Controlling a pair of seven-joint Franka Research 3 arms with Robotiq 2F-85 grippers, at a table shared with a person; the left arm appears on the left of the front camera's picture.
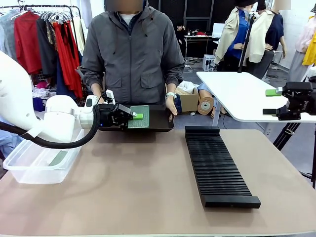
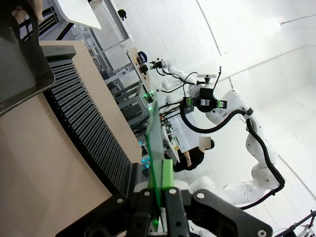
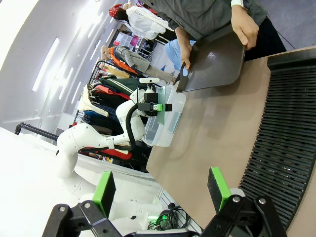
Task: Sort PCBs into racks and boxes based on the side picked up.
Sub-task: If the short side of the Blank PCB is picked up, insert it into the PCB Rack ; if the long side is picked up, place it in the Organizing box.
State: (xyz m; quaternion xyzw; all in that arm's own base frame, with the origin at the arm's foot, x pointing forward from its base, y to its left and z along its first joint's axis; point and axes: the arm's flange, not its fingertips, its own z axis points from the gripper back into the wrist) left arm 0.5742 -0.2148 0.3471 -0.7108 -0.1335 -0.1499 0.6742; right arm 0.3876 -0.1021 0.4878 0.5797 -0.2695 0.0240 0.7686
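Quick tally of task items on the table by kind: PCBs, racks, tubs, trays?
PCBs: 2 (one in the left gripper at, one in the tub at)
Rack: 1
Tub: 1
Tray: 1, held by the person
Total: 5

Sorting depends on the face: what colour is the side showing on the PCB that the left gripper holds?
Pale green; the PCB shows best in the front view.
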